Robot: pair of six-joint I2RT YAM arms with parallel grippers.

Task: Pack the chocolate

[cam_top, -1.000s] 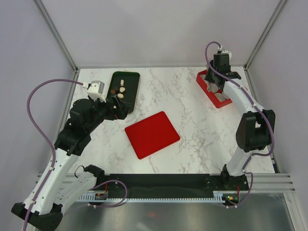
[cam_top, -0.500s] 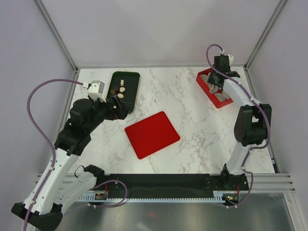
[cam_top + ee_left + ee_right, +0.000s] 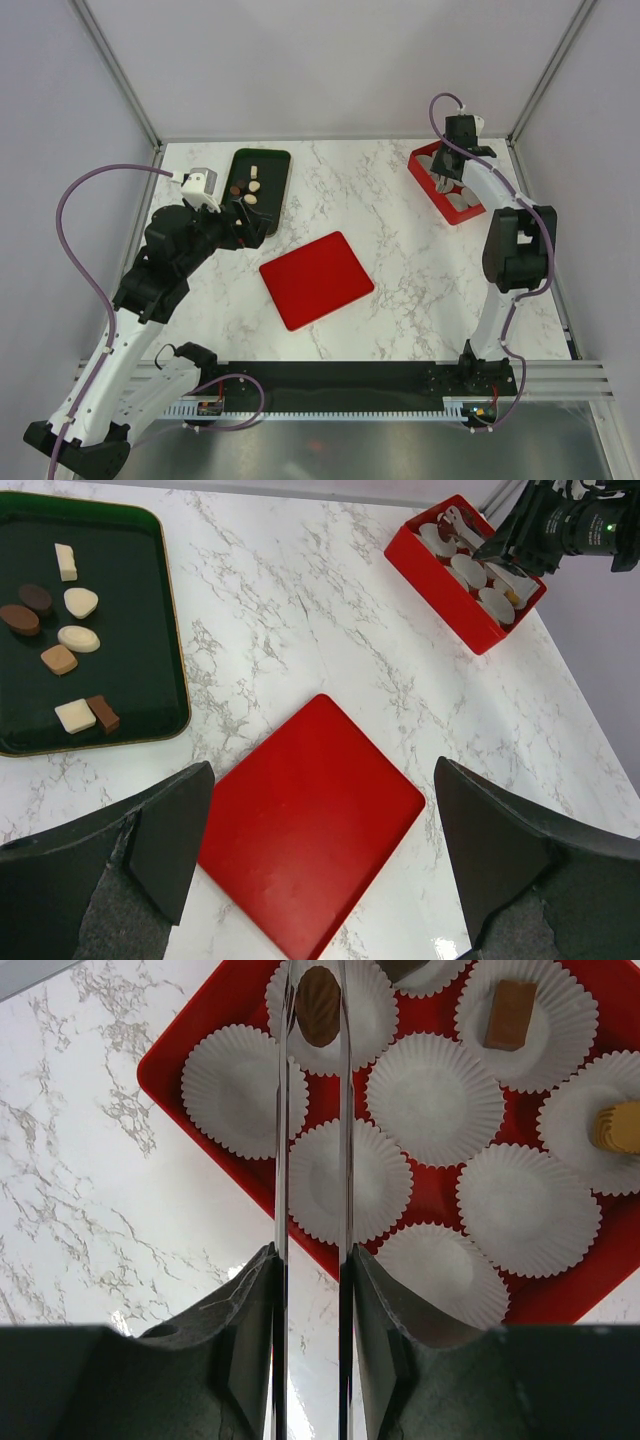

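Note:
Several brown, dark brown and cream-white chocolates [image 3: 70, 640] lie on a dark green tray [image 3: 150, 610] at the back left, also in the top view [image 3: 270, 190]. My left gripper [image 3: 320, 850] is open and empty, above the table near the tray. My right gripper [image 3: 312, 1260] holds thin metal tongs [image 3: 345, 1140]. The tongs are open over a brown chocolate [image 3: 318, 1005] in a white paper cup [image 3: 365, 1015] in the red box [image 3: 180, 1055]. Other cups there hold a caramel piece [image 3: 508, 1012] and a tan piece [image 3: 618, 1126].
A flat red lid [image 3: 316, 278] lies mid-table, below my left gripper in the left wrist view [image 3: 310, 850]. The red box [image 3: 450, 205] sits at the back right corner with several empty paper cups [image 3: 433, 1098]. Cage posts and walls border the table.
My right arm has swung its elbow back toward the box and the wrist has shifted slightly over it. My left arm has not moved.

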